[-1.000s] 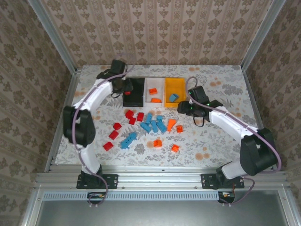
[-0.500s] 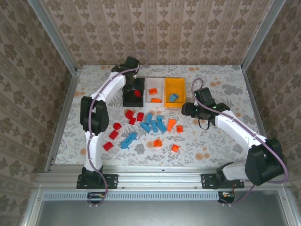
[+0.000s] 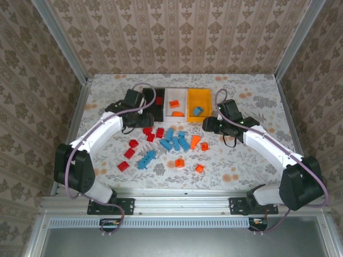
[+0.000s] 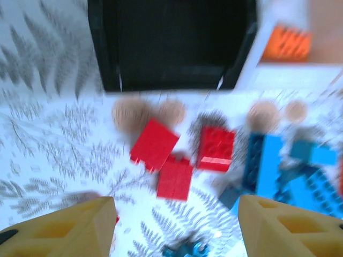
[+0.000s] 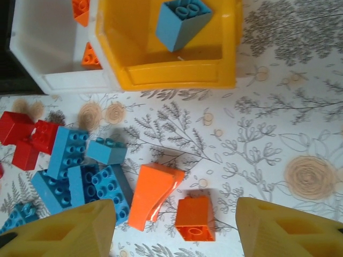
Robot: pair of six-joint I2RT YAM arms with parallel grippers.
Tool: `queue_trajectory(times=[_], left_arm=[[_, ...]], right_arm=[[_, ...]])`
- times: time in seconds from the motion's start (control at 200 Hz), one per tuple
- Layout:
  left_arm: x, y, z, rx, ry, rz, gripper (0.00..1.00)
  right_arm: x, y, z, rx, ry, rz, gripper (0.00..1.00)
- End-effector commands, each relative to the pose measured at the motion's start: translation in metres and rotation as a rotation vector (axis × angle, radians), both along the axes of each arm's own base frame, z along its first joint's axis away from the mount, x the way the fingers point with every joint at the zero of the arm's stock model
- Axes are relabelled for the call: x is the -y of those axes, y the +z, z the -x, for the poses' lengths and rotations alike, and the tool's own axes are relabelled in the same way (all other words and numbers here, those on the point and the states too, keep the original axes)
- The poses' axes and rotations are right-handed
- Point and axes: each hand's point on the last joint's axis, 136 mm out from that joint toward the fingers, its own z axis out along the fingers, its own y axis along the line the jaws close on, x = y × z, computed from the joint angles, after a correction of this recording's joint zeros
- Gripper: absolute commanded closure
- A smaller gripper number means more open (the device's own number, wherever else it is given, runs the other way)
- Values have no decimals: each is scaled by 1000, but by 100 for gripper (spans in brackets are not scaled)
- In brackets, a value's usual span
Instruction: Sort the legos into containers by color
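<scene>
Left gripper [image 4: 174, 227] hovering over red bricks [image 4: 174, 179] just in front of black bin [image 4: 161, 80]; fingers spread, carrying nothing. Right gripper [image 5: 174, 230] also spread and empty, hanging above orange wedge [image 5: 153, 195] and orange square brick [image 5: 194, 217]. Yellow bin [image 5: 177, 75] holding blue brick [image 5: 182, 21]; white bin [image 5: 53, 80] holding orange pieces.

Likely step: left picking one red brick. Reds lying bunched, corners seemingly touching. Best aiming at outermost one, straddling flat sides, descending straight, closing slowly, not nudging neighbours.
</scene>
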Motion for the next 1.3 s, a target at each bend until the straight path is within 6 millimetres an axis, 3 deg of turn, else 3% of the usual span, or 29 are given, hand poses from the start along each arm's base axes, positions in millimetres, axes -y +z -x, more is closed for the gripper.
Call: queue_trajectory(times=[0.0, 0.09, 0.16, 0.25, 0.515, 0.89, 1.015, 1.295], left_arm=[[9, -28, 4, -31, -64, 15, 37], [14, -37, 2, -73, -93, 6, 37], [15, -43, -5, -86, -96, -15, 37], [18, -53, -17, -91, -96, -34, 37], [13, -75, -37, -106, -83, -123, 41], [7, -79, -39, -85, -57, -145, 41], [5, -71, -43, -33, -59, -144, 34], [6, -87, -46, -53, -59, -118, 35]], right_arm=[[-21, 6, -5, 20, 71, -75, 38], [-21, 3, -6, 12, 70, -72, 38], [-17, -20, -7, -46, 57, -23, 37], [-14, -30, -6, -78, 61, 6, 37], [-4, -20, -6, -57, 55, 44, 37], [-4, -24, -11, -65, 54, 36, 35], [-4, -27, -10, -73, 54, 38, 33], [-2, -24, -8, -73, 49, 46, 32]])
